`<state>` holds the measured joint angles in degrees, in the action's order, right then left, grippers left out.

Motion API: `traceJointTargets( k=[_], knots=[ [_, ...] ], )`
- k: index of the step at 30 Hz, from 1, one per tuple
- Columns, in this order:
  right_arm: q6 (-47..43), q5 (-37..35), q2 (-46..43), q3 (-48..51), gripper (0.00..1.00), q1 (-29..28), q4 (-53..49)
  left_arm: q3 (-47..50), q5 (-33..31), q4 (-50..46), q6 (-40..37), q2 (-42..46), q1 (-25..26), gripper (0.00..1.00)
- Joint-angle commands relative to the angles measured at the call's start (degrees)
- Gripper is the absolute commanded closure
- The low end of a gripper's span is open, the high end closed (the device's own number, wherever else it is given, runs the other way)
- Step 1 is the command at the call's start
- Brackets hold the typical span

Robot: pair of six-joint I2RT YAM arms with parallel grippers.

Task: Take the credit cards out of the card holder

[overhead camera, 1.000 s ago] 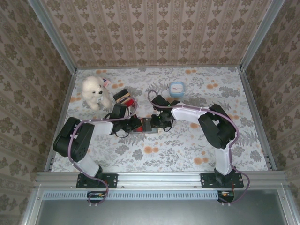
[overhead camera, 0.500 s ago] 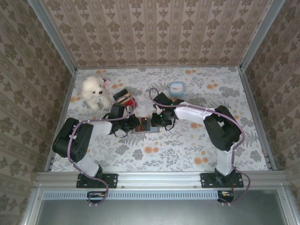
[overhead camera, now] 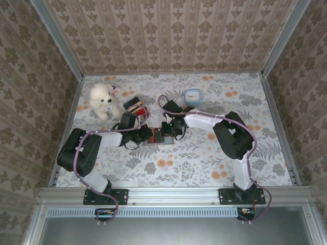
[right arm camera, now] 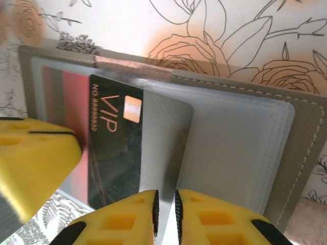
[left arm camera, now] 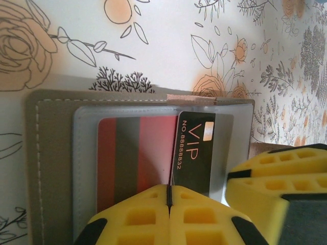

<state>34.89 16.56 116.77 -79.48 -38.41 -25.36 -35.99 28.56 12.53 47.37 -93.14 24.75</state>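
Note:
The card holder lies spread open on the flowered table between both grippers, grey-brown with clear grey-blue pockets. A red card sits in one pocket. A black and silver card marked VIP stands partly out over the holder's middle. My right gripper is shut on that card's silver edge. My left gripper is shut, its tips down on the pocket over the red card. The light blue card is hidden.
A white plush toy sits at the back left, with a black, tan and red striped block beside it. A small blue-rimmed tub stands behind the right arm. Patterned walls close in the table on three sides.
The right wrist has shifted a little left and back over the holder. The left arm has stayed where it was.

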Motion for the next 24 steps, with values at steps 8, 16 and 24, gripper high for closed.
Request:
traceJointTargets(
  k=[8, 16, 24],
  knots=[
    [1.0, 2.2, 2.3, -1.1, 0.79, -0.3, -0.3, 1.4, 4.3, 7.0, 2.5, -1.3, -0.1, 0.77],
    [1.0, 2.4, 2.4, -0.5, 0.79, -0.3, -0.4, 1.5, 4.7, 8.0, 3.2, -2.4, -0.1, 0.72],
    [1.0, 2.0, 2.6, 0.1, 0.79, -0.2, -0.6, 0.9, -0.4, 1.2, 1.3, 0.0, -0.3, 0.67]
  ],
)
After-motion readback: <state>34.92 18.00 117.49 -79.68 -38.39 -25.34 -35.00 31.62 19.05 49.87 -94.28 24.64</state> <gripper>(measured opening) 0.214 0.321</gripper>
